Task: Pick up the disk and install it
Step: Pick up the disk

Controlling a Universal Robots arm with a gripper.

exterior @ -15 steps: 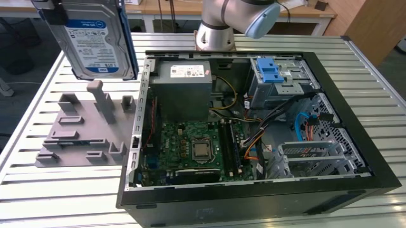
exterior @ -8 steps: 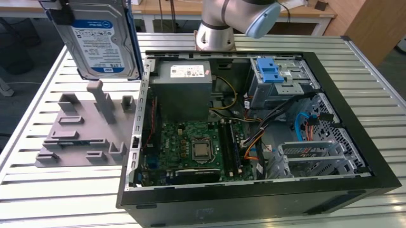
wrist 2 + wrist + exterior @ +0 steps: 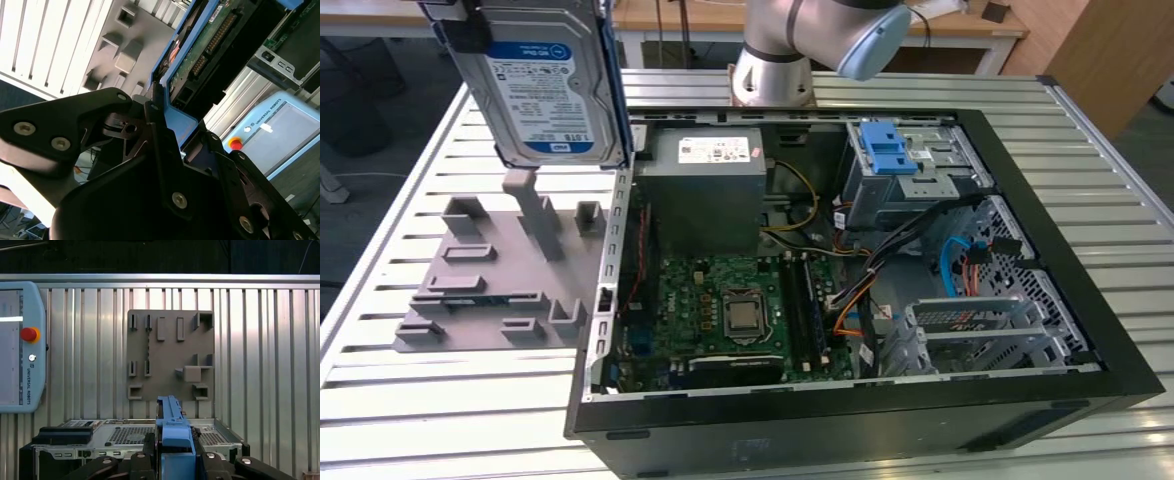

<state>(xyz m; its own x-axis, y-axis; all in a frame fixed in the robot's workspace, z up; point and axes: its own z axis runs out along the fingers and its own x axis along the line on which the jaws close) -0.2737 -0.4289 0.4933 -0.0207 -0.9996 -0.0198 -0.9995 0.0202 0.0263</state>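
A slatted aluminium table [image 3: 440, 400] carries everything. At the exterior view's left a flat grey plastic fixture plate with upright slots and posts [image 3: 494, 290] lies on the slats. Above it hangs the disk [image 3: 550, 90], a flat silver hard drive with a blue-and-white label in a blue plastic carrier. It is held upright, its lower edge near the tallest post; whether it is quite free of the post I cannot tell. In the first wrist view the black gripper [image 3: 175, 447] is closed tight on the carrier's blue edge and grips nothing else.

To carry it well, I judge the drive should go high over the near wall of the open black computer case [image 3: 620, 300], whose rim stands just beside the plate. Inside, the grey metal power-supply box [image 3: 707, 190] and the green motherboard [image 3: 734, 310] offer no seat. Further right, near the far corner, sits the grey metal drive cage with the ridged blue latch [image 3: 907, 165]. The loose blue and orange cables [image 3: 947, 260] below it could snag a low corner. The open room is above the case; inside it, walls and fittings crowd the sides
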